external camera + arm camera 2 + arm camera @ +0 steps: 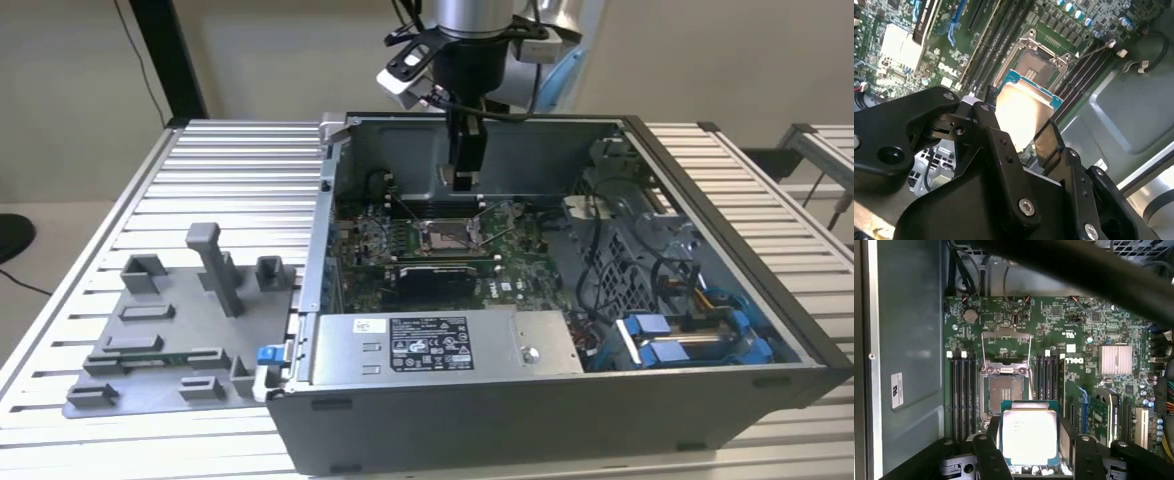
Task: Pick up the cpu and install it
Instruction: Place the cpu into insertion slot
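First wrist view shows the cpu [1029, 437] most plainly. It is a small flat square with a pale metal top and a thin blue-green border, and it lies level between the two black fingers [988, 447] of the gripper [1028, 441]. The fingers press on its two opposite edges, so the pincer is clenched on the chip. In the second wrist view the same chip [1021, 112] catches the light and hangs clear of the board beneath it.

Just beyond the chip sits the socket [1005, 392], a dark square with nothing in it. Its metal load frame [1006, 347] is swung up and back, and the thin lever beside it is released. From both wrist views I judge the chip to be in the air near the socket, touching neither it nor the frame. Whether it is squarely lined up over the opening, I cannot tell.

Rows of dark memory slots [961, 390] flank the socket on the green motherboard [1074, 325], and a ribbed pale heatsink [1115, 360] lies farther off. In the exterior view the arm reaches down into the open computer case [534, 425], its tip above the board, with a power supply [441, 345] along the near wall. Grey fixture blocks [174, 330] stand on the ribbed table [227, 170] at the exterior view's left, well apart from the arm.

As for progress, the pickup looks done and the chip has been carried to the case. Seating it in the socket is not yet done, and the frame is not closed.
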Available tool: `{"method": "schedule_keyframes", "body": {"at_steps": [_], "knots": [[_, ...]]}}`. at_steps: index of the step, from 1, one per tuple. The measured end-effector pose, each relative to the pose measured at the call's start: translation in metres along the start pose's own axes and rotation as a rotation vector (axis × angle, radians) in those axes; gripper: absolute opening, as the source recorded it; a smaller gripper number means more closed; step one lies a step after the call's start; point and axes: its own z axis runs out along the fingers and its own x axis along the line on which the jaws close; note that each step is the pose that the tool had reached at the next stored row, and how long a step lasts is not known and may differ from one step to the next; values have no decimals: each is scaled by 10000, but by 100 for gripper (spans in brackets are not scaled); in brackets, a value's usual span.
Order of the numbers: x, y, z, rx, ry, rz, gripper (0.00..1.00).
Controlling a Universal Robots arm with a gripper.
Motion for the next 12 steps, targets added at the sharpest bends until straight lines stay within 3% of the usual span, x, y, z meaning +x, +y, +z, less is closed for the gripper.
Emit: {"method": "schedule_keyframes", "body": {"at_steps": [12], "knots": [[143, 0, 143, 5, -11, 221, 0]]}}
